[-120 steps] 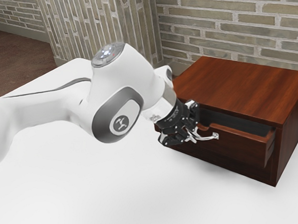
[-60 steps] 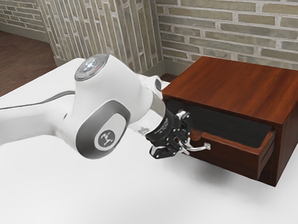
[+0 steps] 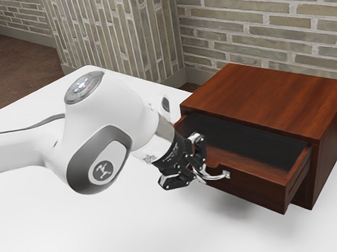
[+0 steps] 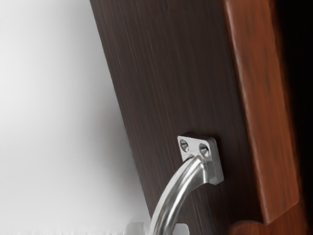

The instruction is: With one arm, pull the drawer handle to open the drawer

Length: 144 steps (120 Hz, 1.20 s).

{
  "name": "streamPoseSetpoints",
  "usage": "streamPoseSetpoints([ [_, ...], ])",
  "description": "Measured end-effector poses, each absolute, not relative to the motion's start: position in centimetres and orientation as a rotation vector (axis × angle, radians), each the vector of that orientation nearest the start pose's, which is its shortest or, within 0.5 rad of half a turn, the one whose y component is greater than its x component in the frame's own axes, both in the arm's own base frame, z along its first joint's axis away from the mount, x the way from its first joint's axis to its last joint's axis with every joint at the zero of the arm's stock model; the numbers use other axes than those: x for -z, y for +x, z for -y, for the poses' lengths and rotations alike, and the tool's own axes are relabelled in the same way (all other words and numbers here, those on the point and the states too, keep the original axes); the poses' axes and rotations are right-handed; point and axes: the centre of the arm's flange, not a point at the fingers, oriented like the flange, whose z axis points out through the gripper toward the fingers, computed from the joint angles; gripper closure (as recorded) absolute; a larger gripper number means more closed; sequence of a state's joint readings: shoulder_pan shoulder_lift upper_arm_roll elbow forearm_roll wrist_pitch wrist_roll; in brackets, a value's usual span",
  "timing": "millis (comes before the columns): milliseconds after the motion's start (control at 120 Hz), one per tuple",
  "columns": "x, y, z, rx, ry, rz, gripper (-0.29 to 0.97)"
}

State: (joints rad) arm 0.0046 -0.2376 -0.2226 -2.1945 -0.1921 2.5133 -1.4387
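Black gripper (image 3: 198, 166) has jaws clamped on the silver handle (image 3: 218, 175) at its end nearer the arm, w/ the drawer (image 3: 250, 180) standing part-open out of the wood cabinet (image 3: 272, 95) on the white table (image 3: 152, 227).

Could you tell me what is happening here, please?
The Franka arm's gripper is shut on the metal handle of the drawer in a wooden cabinet. The drawer stands partly pulled out, with its dark inside showing. The cabinet sits on a white table.
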Motion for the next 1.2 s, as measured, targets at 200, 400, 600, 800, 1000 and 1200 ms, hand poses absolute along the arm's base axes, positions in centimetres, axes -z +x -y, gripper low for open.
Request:
streamPoseSetpoints([
  [200,-54.1,49.6,12.1,0.552,-2.803,2.222,0.78],
  [400,-54.2,48.1,12.7,0.561,-2.813,2.225,0.79],
  [600,-54.1,47.2,12.7,0.564,-2.810,2.233,0.79],
  [800,-54.1,46.2,12.6,0.579,-2.810,2.228,0.79],
  [1000,-54.2,46.0,12.6,0.583,-2.809,2.229,0.78],
  [1200,-54.7,45.4,12.5,0.609,-2.812,2.228,0.63],
])
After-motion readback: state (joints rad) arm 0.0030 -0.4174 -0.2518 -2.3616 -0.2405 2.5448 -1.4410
